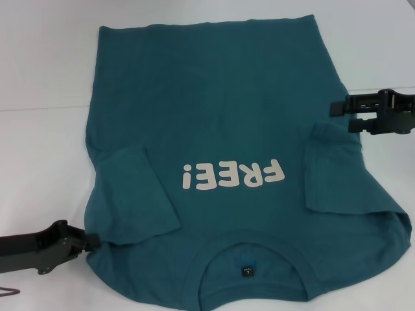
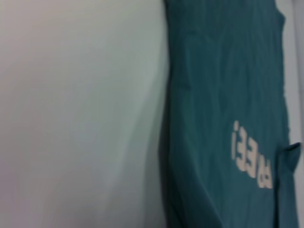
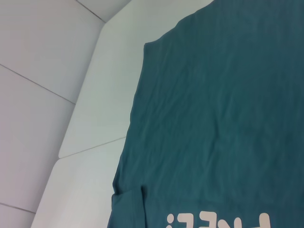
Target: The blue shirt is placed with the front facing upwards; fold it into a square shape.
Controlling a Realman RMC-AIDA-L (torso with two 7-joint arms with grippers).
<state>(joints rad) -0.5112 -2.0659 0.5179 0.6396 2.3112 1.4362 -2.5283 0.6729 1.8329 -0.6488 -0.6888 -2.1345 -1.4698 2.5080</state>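
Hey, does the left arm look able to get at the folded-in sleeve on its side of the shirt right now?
Probably yes. The left end effector sits at the blue shirt's edge, just beside that sleeve, with nothing lying between them.

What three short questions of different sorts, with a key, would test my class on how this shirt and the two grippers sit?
1. True or false: both sleeves of the blue shirt lie folded inward onto its front.
2. Which edge lies nearest the robot: A the hem, B the neckline, C a side seam?
3. Fill in: the lettering reads ____.

Key
1. True.
2. B. The left gripper sits at the shirt's near left corner; the right gripper is by its right edge.
3. FREE!
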